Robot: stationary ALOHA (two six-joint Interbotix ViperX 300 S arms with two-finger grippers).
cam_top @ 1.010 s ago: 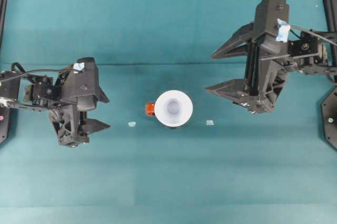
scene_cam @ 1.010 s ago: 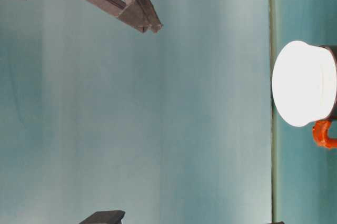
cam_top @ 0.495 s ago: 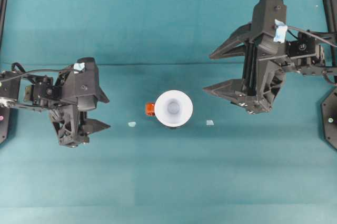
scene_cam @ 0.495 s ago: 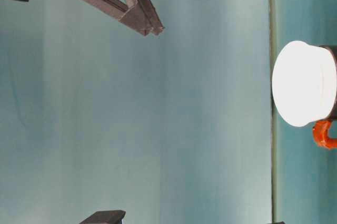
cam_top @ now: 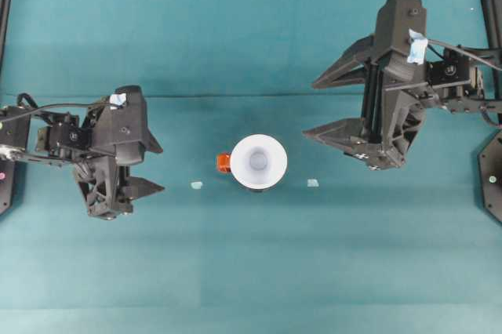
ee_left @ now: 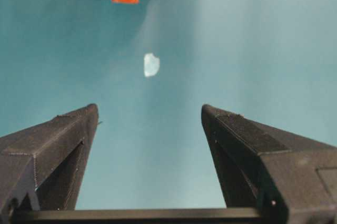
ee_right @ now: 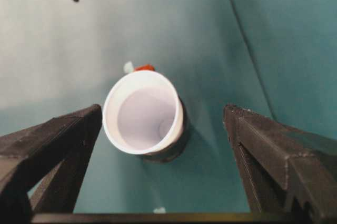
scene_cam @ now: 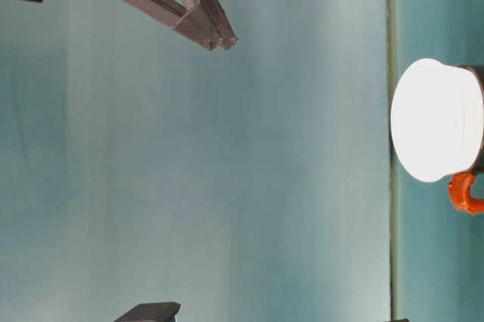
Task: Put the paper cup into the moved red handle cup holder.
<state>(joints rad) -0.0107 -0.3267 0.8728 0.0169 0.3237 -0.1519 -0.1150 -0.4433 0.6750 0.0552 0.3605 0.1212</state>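
Observation:
The white paper cup (cam_top: 258,161) stands upright inside the black red handle cup holder (ee_right: 177,146), with its wide rim above the holder's edge. The holder's red-orange handle (cam_top: 223,163) sticks out toward the left arm. From table level, the paper cup (scene_cam: 435,119) hides most of the holder, with the handle (scene_cam: 463,193) beside it. My left gripper (cam_top: 161,168) is open, low, left of the cup and apart from it. My right gripper (cam_top: 310,108) is open, raised, off to the cup's right rear and holding nothing. The right wrist view looks down into the cup (ee_right: 143,113).
Two small pale scraps lie on the teal cloth, one left of the handle (cam_top: 196,185) and one right of the cup (cam_top: 313,183). The left scrap (ee_left: 151,64) lies ahead of the open left gripper (ee_left: 150,109). Dark frame posts stand at the table's far left and right edges.
The right gripper has drifted slightly while staying open and raised. The cup, holder and left arm have not moved.

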